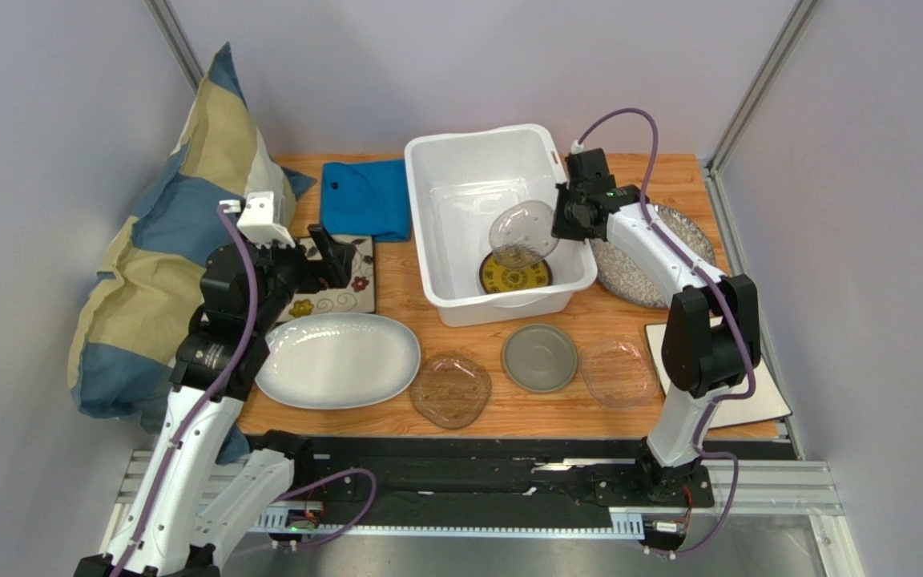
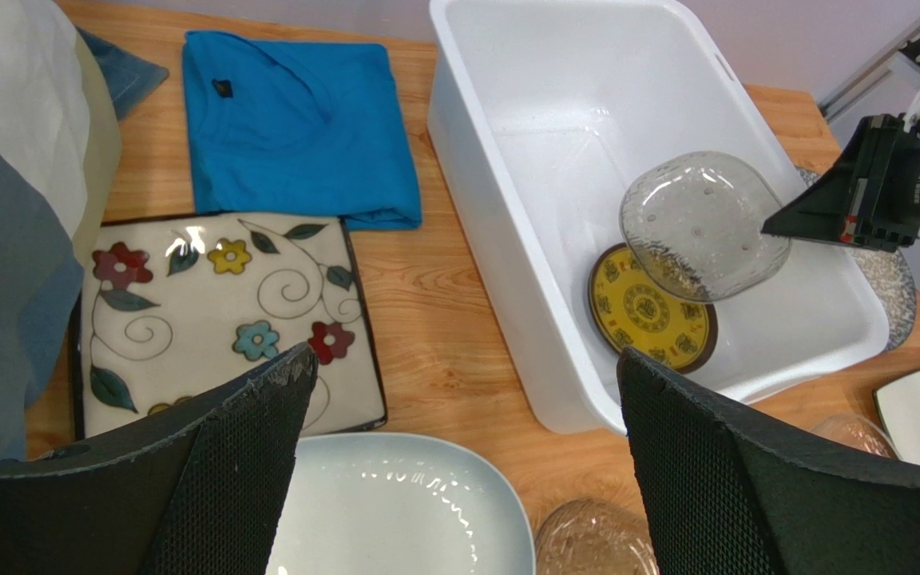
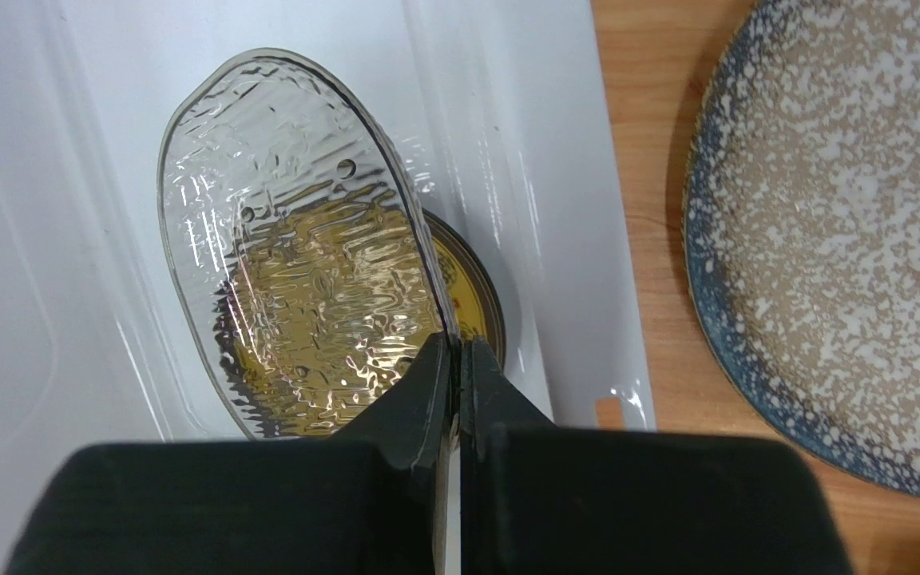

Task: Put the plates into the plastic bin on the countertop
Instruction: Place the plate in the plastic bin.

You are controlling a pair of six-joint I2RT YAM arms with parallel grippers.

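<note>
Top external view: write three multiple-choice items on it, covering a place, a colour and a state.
1. Where does the yellow plate lie? A in the white bin; B on a shelf; C on the floor.
2. What colour is the folded cloth? A red; B blue; C green.
3. How is the right gripper? A open, empty; B shut on the clear glass plate; C shut on a spoon.
Answers: 1 A, it lies on the bin's bottom; 2 B, plainly blue; 3 B, its fingers pinch the plate's rim.
</note>
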